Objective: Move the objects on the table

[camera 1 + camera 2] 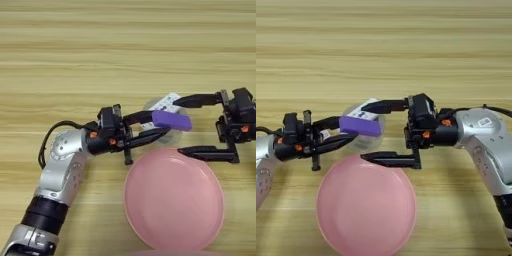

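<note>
- Above the far rim of the large round pink plate point(172, 200), the small flat purple block point(171, 120) is gripped by the left gripper point(159, 125), its long axis crosswise.
- The right gripper point(370, 132) is held wide open just beside it, straddling the purple block's free end.

Surface: a light tan wooden table point(125, 50) is filling the whole frame; no wall, floor or window is showing
Grain: darker and paler stripes are running horizontally from side to side
Light: soft, even light is falling from above; faint shadows are lying on the wood
</note>
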`<state>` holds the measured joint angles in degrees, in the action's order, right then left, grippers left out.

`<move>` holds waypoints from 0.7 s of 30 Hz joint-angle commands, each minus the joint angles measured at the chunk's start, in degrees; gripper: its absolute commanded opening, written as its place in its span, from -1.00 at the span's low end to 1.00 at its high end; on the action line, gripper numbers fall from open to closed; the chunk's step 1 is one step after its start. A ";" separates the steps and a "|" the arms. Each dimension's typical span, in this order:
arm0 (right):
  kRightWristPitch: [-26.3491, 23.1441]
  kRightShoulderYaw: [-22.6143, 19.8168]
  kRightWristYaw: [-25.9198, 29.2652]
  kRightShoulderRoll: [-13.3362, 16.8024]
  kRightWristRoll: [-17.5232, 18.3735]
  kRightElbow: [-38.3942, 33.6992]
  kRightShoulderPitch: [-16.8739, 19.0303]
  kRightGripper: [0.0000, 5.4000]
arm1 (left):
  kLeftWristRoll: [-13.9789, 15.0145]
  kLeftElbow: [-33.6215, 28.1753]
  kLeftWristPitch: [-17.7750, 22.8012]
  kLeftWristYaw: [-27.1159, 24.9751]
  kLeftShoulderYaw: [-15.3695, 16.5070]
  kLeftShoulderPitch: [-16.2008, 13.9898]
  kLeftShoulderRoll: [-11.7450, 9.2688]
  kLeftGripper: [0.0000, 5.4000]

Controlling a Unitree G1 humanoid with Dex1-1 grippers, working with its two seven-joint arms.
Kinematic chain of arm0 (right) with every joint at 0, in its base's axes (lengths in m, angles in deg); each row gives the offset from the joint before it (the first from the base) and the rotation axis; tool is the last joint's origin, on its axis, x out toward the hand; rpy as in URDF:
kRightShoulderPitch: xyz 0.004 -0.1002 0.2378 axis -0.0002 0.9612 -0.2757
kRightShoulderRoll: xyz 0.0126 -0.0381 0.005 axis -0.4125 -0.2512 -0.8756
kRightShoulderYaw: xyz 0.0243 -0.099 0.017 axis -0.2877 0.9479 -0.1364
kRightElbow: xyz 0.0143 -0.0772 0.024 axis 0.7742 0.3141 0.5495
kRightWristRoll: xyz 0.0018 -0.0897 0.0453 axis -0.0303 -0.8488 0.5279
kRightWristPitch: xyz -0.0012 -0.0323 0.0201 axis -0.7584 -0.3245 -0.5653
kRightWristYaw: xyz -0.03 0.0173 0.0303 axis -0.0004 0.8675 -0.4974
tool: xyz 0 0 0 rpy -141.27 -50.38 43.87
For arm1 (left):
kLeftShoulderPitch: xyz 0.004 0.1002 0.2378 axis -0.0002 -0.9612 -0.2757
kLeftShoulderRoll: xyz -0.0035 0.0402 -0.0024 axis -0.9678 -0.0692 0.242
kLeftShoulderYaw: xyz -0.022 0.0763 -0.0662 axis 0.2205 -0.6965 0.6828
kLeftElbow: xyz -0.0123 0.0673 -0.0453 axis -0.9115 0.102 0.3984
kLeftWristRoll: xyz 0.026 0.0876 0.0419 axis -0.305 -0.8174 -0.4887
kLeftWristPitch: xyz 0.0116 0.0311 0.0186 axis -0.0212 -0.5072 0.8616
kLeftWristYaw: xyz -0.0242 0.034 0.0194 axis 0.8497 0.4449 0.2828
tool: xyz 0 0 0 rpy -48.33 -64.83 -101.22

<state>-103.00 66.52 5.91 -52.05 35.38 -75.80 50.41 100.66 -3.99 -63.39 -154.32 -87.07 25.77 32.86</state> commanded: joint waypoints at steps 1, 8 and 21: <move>-0.88 -1.61 -0.75 -0.34 1.77 -1.05 -1.36 1.00 | -1.03 0.22 -0.40 -0.11 0.10 0.95 -0.46 -0.50; -2.26 -4.49 -3.99 -2.09 5.00 -0.81 -3.46 1.00 | -3.14 3.40 0.01 -2.10 -0.80 1.30 -2.12 -0.50; -2.28 -4.48 -6.36 -3.39 5.05 -1.09 -4.13 1.00 | -12.21 14.32 -1.36 -10.86 -8.31 1.53 -6.59 -0.50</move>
<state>-104.83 62.22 -0.21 -55.38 40.51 -76.20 47.56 89.81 9.58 -63.85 -164.17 -94.75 27.12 27.37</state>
